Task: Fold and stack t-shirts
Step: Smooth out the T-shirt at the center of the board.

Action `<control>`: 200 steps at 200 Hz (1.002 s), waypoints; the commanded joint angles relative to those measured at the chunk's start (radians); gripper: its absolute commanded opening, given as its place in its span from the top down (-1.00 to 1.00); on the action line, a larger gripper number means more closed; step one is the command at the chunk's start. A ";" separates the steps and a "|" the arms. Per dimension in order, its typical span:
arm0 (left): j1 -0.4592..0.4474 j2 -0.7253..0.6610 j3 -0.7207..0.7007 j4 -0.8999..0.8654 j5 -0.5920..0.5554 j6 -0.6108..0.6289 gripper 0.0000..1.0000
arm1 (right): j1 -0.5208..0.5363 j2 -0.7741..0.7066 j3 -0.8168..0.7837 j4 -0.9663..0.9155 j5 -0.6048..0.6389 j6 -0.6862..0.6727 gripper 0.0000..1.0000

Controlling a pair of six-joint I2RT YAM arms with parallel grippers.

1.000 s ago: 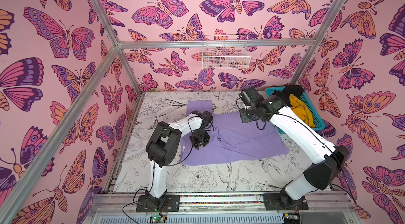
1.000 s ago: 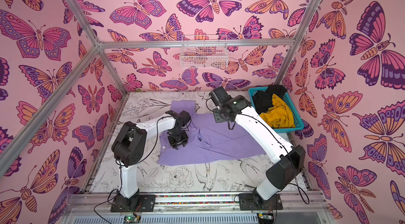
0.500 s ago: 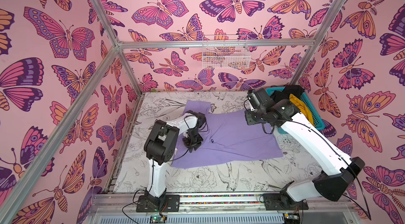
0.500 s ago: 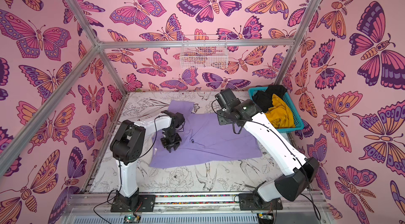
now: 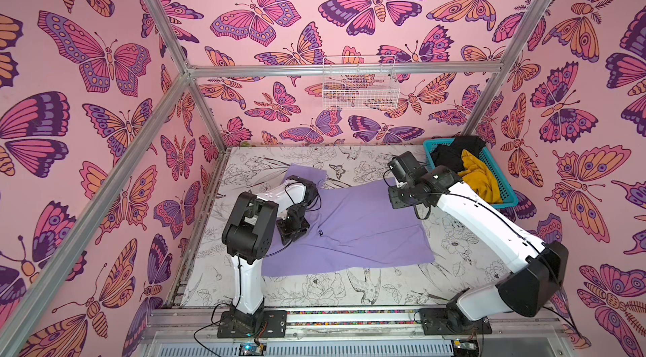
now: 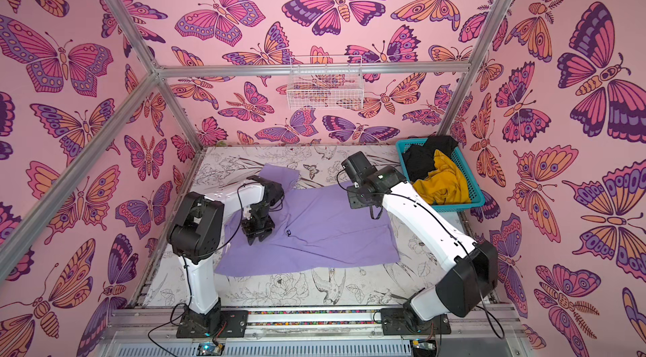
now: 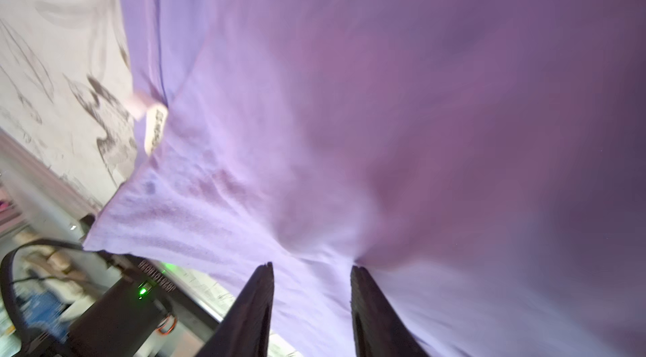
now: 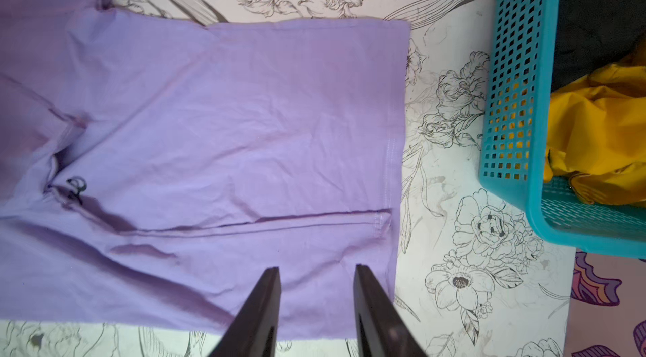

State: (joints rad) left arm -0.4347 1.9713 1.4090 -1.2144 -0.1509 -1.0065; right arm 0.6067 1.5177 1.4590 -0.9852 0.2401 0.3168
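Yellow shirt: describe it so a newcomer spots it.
Start at the teal lattice basket at the far right corner of the table. Two crumpled shirts sit inside. The mustard-yellow shirt is the bright one nearer the robot; the black shirt lies behind it.

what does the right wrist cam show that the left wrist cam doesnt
Only right wrist: the basket with the yellow shirt and black shirt, plus the purple shirt's hem. Only left wrist: the white label and a green light. Both: the purple shirt, the table, and open jaws: right gripper, left gripper.
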 commanded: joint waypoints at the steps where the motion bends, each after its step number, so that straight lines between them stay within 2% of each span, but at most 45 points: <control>1: -0.006 -0.093 0.152 -0.027 -0.104 0.054 0.04 | -0.082 0.088 0.072 0.066 -0.044 -0.007 0.18; 18: 0.018 -0.101 0.279 -0.026 -0.141 0.089 0.02 | -0.141 0.168 0.161 0.065 -0.067 -0.025 0.16; 40: 0.057 -0.046 0.455 -0.027 -0.192 0.169 0.05 | -0.214 0.294 0.296 0.037 -0.101 -0.044 0.14; 64: 0.125 0.086 0.627 -0.039 -0.148 0.226 0.08 | -0.282 0.479 0.479 -0.048 -0.150 -0.065 0.16; 83: 0.162 0.205 0.734 -0.044 -0.108 0.279 0.19 | -0.322 0.595 0.627 -0.151 -0.180 -0.071 0.27; 119: 0.200 0.382 0.911 -0.045 -0.119 0.360 0.25 | -0.350 0.646 0.666 -0.131 -0.239 -0.073 0.27; 156: 0.231 0.506 1.074 -0.041 -0.135 0.412 0.23 | -0.396 0.716 0.742 -0.139 -0.305 -0.065 0.27; 185: 0.243 0.570 1.140 -0.026 -0.170 0.456 0.19 | -0.403 0.758 0.782 -0.158 -0.304 -0.077 0.26; 200: 0.262 0.596 1.142 0.011 -0.142 0.471 0.17 | -0.403 0.766 0.782 -0.167 -0.306 -0.085 0.25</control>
State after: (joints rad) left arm -0.1989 2.5160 2.5324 -1.2240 -0.2859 -0.5915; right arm 0.2047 2.2490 2.2189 -1.1000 -0.0425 0.2554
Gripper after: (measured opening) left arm 0.407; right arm 0.371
